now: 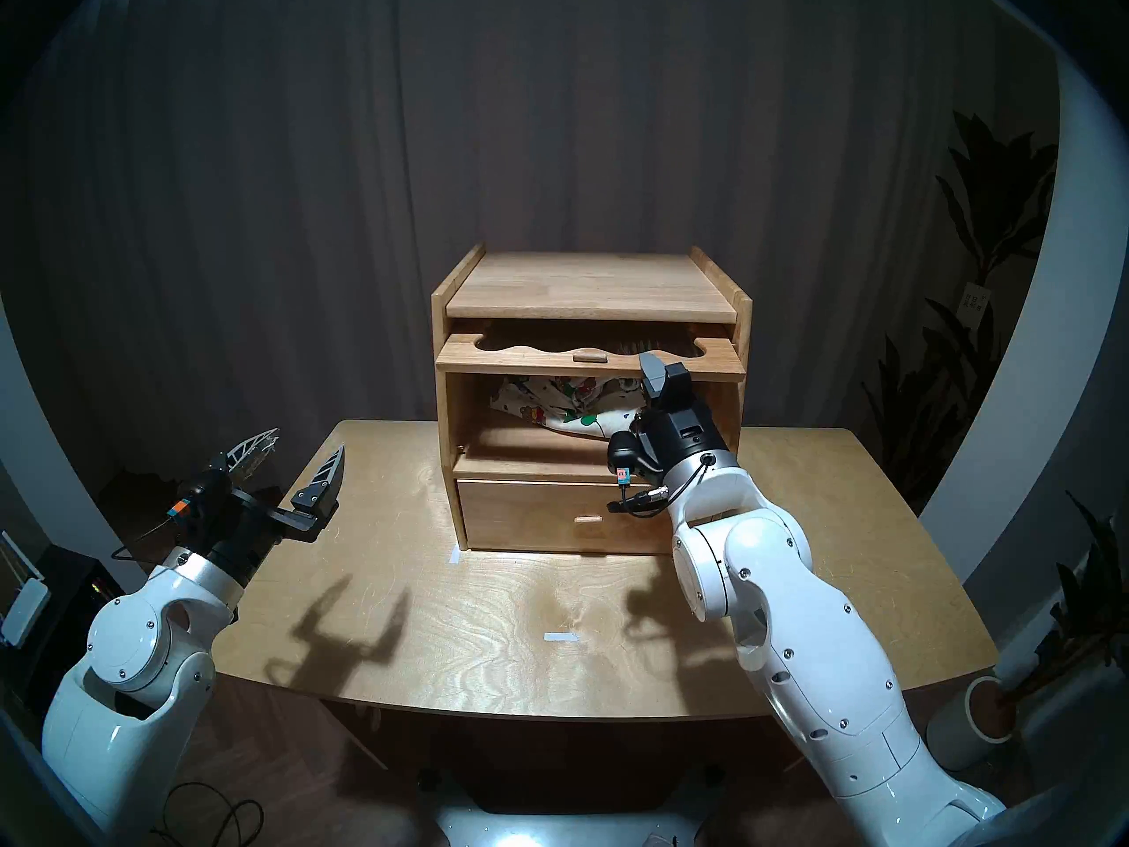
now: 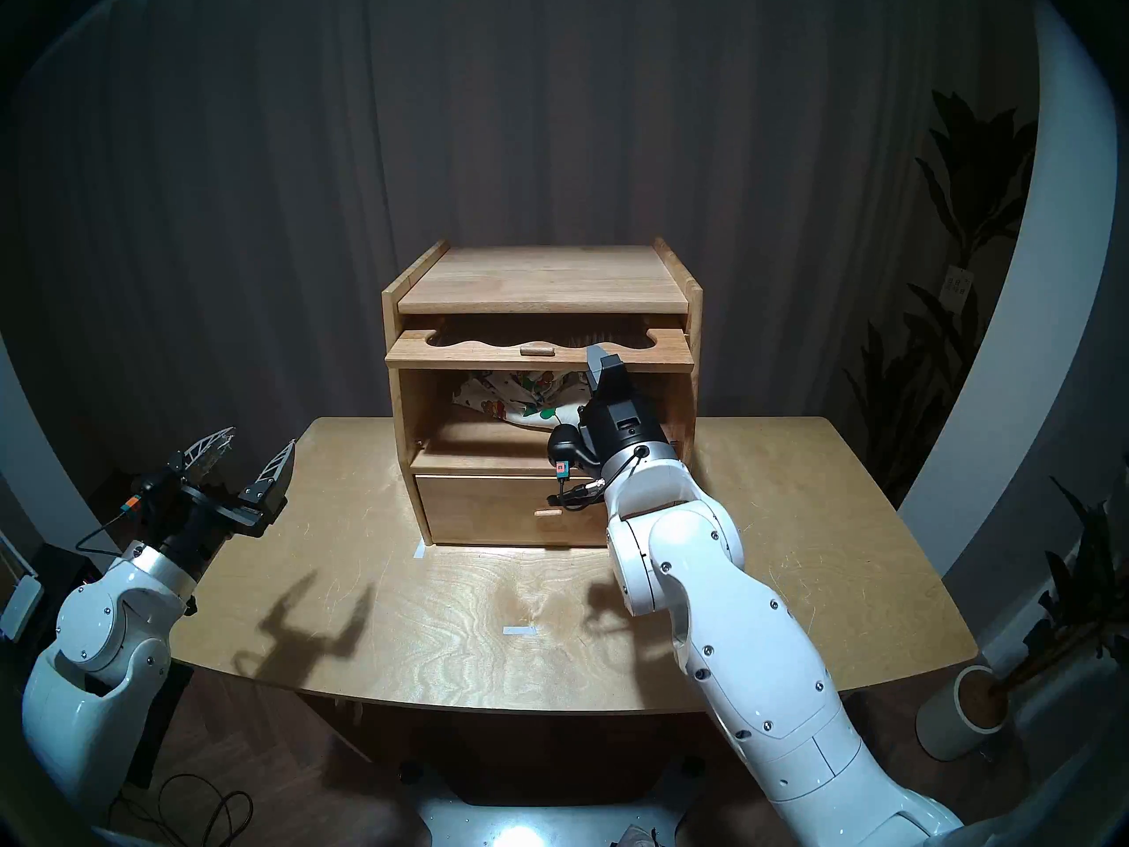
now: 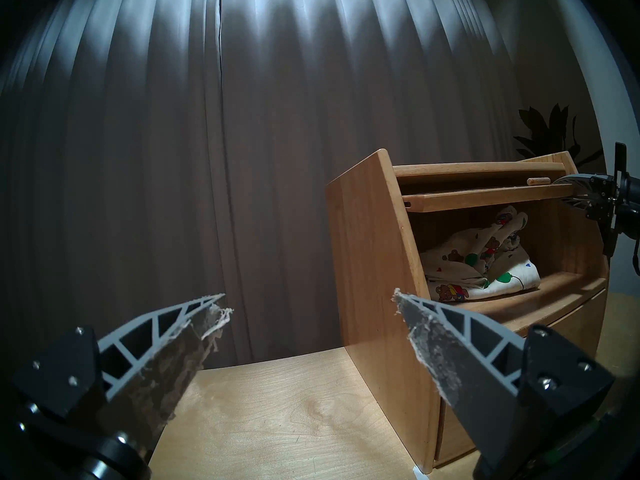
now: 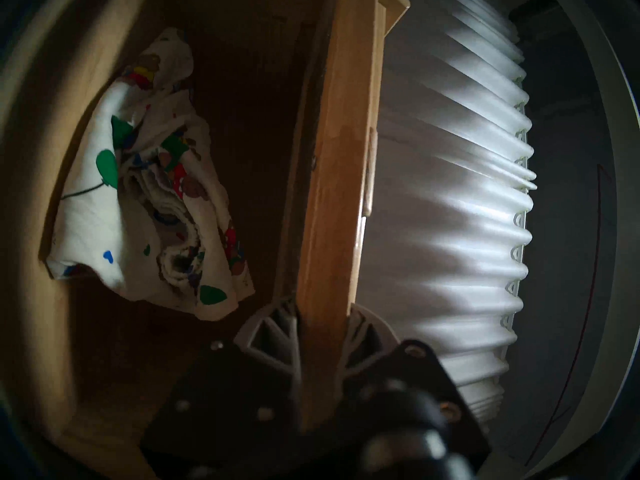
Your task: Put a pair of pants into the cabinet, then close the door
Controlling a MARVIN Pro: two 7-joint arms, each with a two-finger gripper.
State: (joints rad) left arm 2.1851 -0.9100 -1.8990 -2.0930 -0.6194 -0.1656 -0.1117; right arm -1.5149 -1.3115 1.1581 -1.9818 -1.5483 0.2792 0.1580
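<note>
The light-wood cabinet (image 1: 586, 283) stands at the back of the table. Its door (image 1: 519, 363), with wavy window and small knob (image 1: 588, 356), is lifted flat under the top board. The teddy-bear pants (image 1: 550, 402) lie crumpled inside the open compartment, also seen in the left wrist view (image 3: 485, 261) and the right wrist view (image 4: 138, 191). My right gripper (image 1: 650, 369) is shut on the door's front edge (image 4: 332, 157), right of the knob. My left gripper (image 1: 308, 439) is open and empty above the table's left side, well left of the cabinet (image 3: 367, 261).
The shut drawer (image 1: 550, 516) sits below the compartment. The wooden table (image 1: 489, 613) carries white tape marks (image 1: 561, 637). A potted plant (image 1: 977, 711) stands on the floor at the right. A dark curtain hangs behind.
</note>
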